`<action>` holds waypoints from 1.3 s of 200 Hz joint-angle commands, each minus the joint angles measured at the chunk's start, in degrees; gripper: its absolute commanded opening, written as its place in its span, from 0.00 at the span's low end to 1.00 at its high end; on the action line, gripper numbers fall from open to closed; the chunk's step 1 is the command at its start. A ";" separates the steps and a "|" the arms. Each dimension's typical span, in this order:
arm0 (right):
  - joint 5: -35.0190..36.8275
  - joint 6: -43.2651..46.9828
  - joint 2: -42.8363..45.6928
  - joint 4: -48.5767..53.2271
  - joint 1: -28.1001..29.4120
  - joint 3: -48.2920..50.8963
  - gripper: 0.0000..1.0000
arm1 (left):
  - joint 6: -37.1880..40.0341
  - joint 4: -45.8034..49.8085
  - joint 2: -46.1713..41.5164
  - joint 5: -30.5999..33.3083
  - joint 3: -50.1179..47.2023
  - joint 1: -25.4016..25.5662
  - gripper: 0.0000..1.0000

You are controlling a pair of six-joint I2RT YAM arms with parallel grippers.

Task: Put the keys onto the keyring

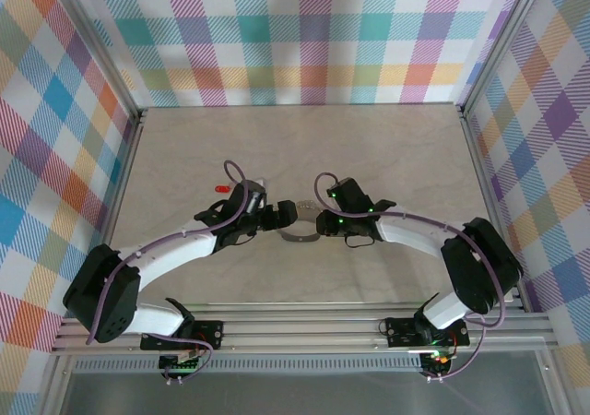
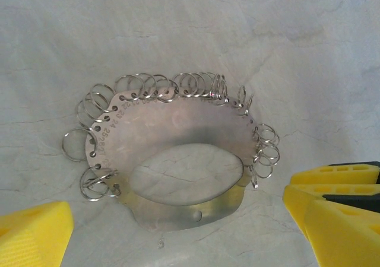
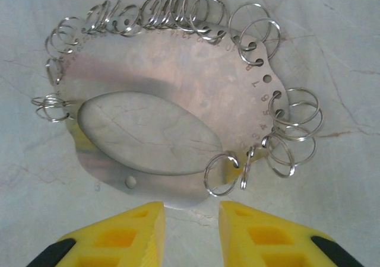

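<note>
Left gripper (image 2: 176,222): my fingers are spread wide, holding nothing.
Right gripper (image 3: 191,219): my fingers are parted and empty, just short of the plate's edge.
Keyring plate (image 3: 178,89): flat on the table (image 2: 297,53) between my grippers, with split rings (image 3: 297,115) round its rim.
Key (image 1: 221,189): red-headed, beyond my left wrist.

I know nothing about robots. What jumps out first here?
A flat silver metal plate with an oval hole lies mid-table, its curved edge crowded with little wire rings. Two arms meet over it, the left gripper and right gripper facing each other with yellow fingers open. A small red object lies beyond the left arm.
</note>
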State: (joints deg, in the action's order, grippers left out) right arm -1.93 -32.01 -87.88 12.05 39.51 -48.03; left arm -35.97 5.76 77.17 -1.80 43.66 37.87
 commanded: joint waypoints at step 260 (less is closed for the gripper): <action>14.86 6.65 -11.77 9.54 6.20 -10.67 0.34 | 2.59 2.60 -5.02 2.99 0.08 -1.83 1.00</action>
State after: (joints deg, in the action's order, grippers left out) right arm 12.62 -26.13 -99.59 20.67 45.25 -57.54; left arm -33.63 9.47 72.88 1.96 44.49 36.60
